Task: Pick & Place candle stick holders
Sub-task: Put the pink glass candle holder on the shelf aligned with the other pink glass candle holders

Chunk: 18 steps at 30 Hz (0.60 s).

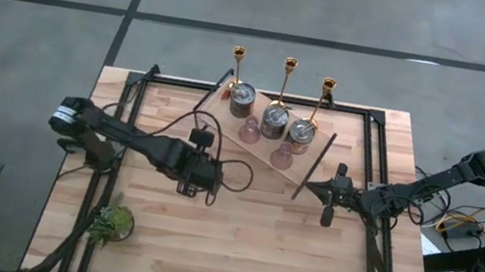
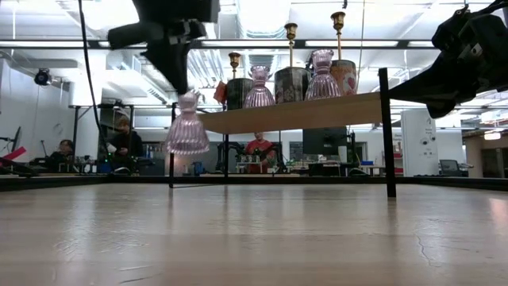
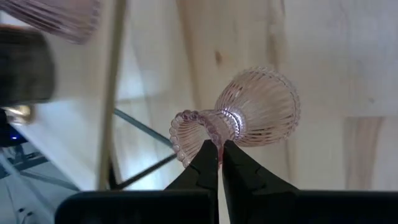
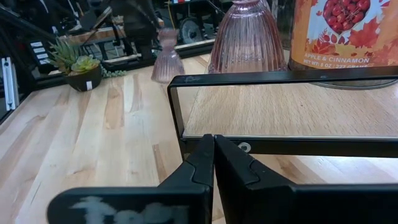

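Plant (image 1: 113, 222): a small green leafy one, near the front left corner of the wooden bench (image 1: 235, 242), well apart from everything else.
Left hand (image 1: 213, 176): above the middle of the bench, left of the shelf; its two fingers (image 3: 207, 163) are pressed together on the rim of the small upper end of one pink glass cup.
Held pink cup (image 2: 187, 125): upright, wide foot below, hanging under the left hand; in the low view it is clearly above the bench surface and touches nothing else.
Shelf (image 1: 291, 168): a light wooden board on a black frame, standing diagonally at the back middle of the bench.
Gold candlesticks (image 1: 237, 65): three slim ones in a row along the far edge of the shelf, upright.
Round jar holders (image 1: 242, 99): three squat ones with silvery tops, just in front of the candlesticks; the right one has a label with red fruit.
Pink cups on the shelf (image 1: 250, 130): two, at the near edge of the shelf, beside the jars.
Right hand (image 1: 327, 208): just right of the shelf, near its black frame; fingers together, holding nothing.
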Motion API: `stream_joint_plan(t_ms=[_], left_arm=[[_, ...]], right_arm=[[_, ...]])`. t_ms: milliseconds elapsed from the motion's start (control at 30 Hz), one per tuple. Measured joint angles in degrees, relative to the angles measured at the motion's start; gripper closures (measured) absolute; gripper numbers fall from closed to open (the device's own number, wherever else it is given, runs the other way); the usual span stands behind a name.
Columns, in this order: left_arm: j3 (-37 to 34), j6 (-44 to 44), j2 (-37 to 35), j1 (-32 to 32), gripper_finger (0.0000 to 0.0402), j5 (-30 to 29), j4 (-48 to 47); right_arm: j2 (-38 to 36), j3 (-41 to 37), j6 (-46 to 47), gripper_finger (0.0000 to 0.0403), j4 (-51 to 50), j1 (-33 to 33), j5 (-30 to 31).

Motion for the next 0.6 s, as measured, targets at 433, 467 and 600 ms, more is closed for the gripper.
stream_joint_plan(t_ms=[433, 467, 600], left_arm=[[14.64, 5.88, -0.02, 5.01, 0.0395, -5.05, -9.17], [15.40, 6.49, -0.02, 5.47, 0.0395, -5.59, -9.43], [17.98, 9.75, -0.02, 7.59, 0.0395, -7.42, -9.53]], right_arm=[[0.00, 0.00, 0.00, 0.0394, 0.00, 0.00, 0.00], [0.00, 0.00, 0.00, 0.0394, 0.00, 0.00, 0.00], [0.01, 0.00, 0.00, 0.0394, 0.00, 0.00, 0.00]])
